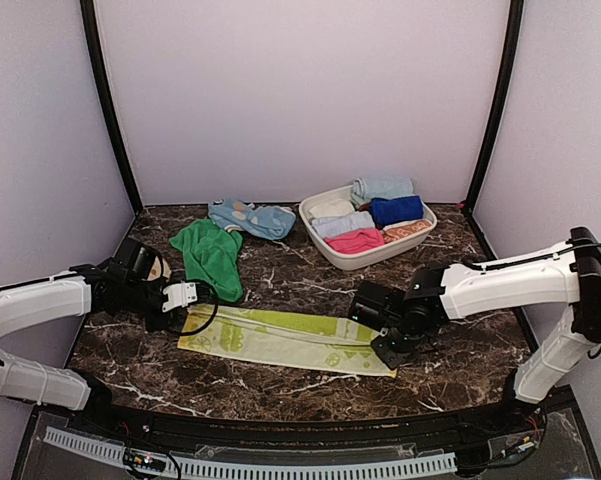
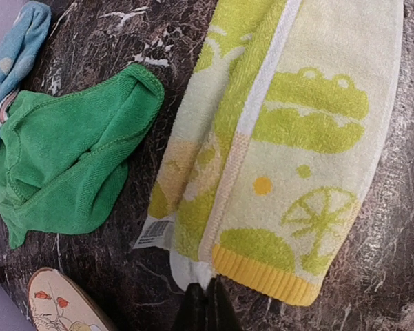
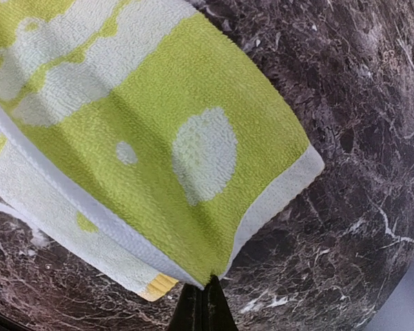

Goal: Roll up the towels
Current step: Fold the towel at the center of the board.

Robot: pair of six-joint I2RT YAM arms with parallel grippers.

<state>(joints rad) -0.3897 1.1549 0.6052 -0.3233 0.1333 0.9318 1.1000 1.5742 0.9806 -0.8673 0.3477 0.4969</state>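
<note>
A dark brown marble-patterned table [image 1: 460, 350] stands inside pale lilac walls [image 1: 300, 90]. At the back right sits a white oval plastic basin [image 1: 355, 260] holding rolled cloths: cream [image 1: 332, 208], pale teal [image 1: 382, 187], navy blue [image 1: 396, 210], pink [image 1: 356, 240] and an orange-patterned one [image 1: 408, 229]. Just left of the basin lies a crumpled light blue cloth with pale spots [image 1: 252, 217]. At the table's left side rests a tan oval disc printed with small leaves [image 2: 62, 303], partly hidden.

Terry-cloth lime towel [image 2: 310, 138], glossy marble table [image 3: 344, 103]
</note>
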